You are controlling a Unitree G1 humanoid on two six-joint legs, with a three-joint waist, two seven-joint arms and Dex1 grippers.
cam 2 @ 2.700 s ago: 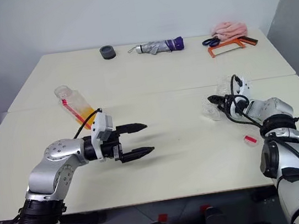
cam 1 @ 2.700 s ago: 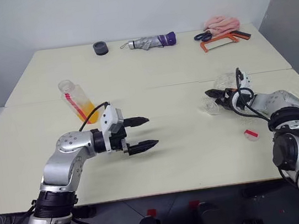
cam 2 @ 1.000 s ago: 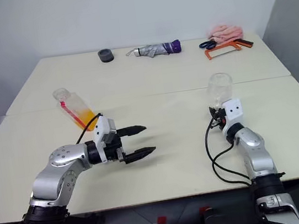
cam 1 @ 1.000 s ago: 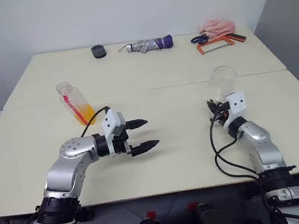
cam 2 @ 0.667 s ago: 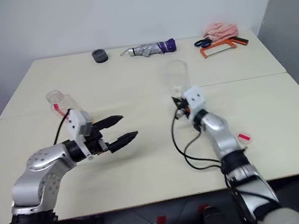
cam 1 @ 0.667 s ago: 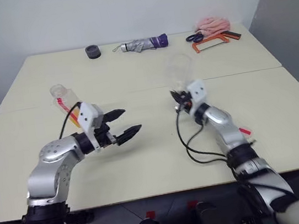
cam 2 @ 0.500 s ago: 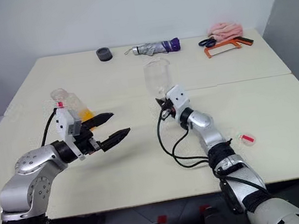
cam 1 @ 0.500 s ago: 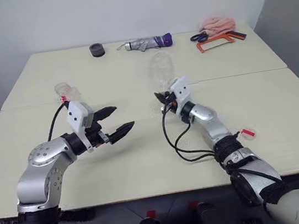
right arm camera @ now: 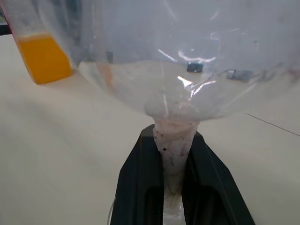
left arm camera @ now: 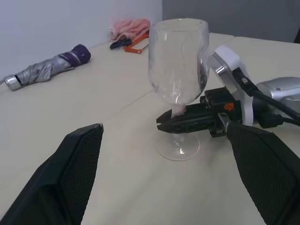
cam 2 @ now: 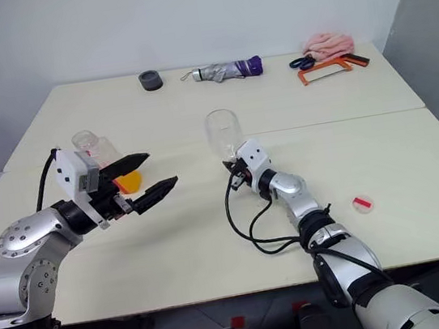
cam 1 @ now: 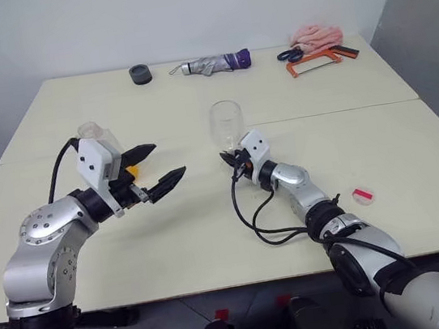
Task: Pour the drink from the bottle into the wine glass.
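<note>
Our right fingers point(left arm camera: 165, 126) were now clamped on the stem of the wine glass point(cam 1: 227, 124), which we had carried from the bench's point(cam 1: 214, 239) right side to its middle, upright, foot on the surface. Our left fingers point(cam 1: 158, 166) stayed spread wide and empty, having lifted toward ten o'clock, just in front of the bottle point(cam 2: 90, 147) with its orange drink point(cam 2: 129, 182).

Wine glass point(cam 1: 227, 126) upright mid-table point(cam 1: 414, 153); bottle point(cam 1: 100, 140) far left; umbrella point(cam 1: 209, 64) behind, at far edge.
</note>
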